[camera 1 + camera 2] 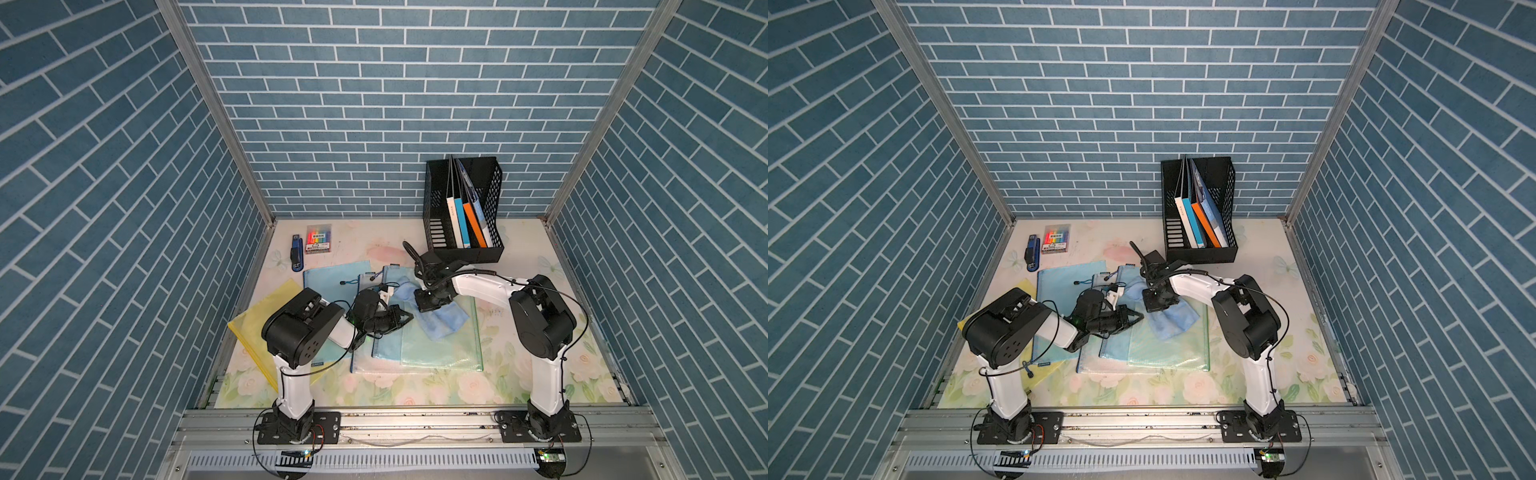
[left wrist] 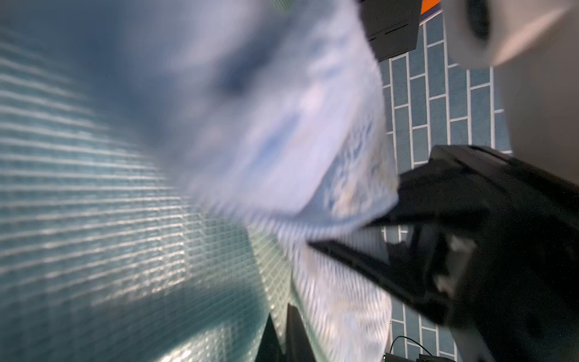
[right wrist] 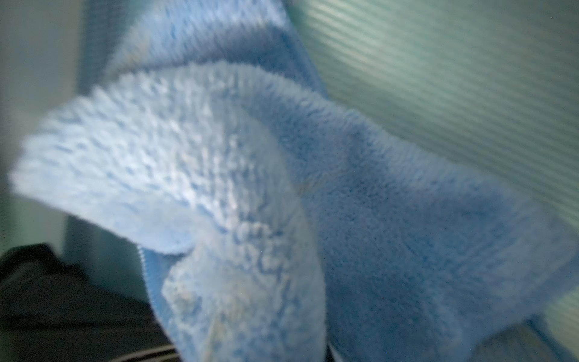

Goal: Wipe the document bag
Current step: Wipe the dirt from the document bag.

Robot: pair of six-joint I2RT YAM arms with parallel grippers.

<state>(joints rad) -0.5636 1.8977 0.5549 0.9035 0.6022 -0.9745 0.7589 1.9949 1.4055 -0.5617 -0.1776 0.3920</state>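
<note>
Here, 3 blue brick-pattern walls [image 1: 374, 104] enclose a floral tabletop [image 1: 457, 386]; the right gripper [image 1: 430, 306] is clenched on the blue cloth [image 1: 442, 324] over the green document bag [image 1: 449, 345], and the left gripper [image 1: 407, 319] is clenched at its edge.

White links [image 1: 478, 286], black joint housings [image 1: 291, 328], thin black cables [image 1: 587, 322].

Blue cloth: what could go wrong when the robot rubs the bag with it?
1. The blue cloth is bunched in the right end effector, so it may wipe only a small patch or slip loose.
2. The green document bag lies on a loose pile of other bags. Rubbing could slide it, since the left end effector sits only near its edge.
3. Both end effectors are close together and might bump.
</note>
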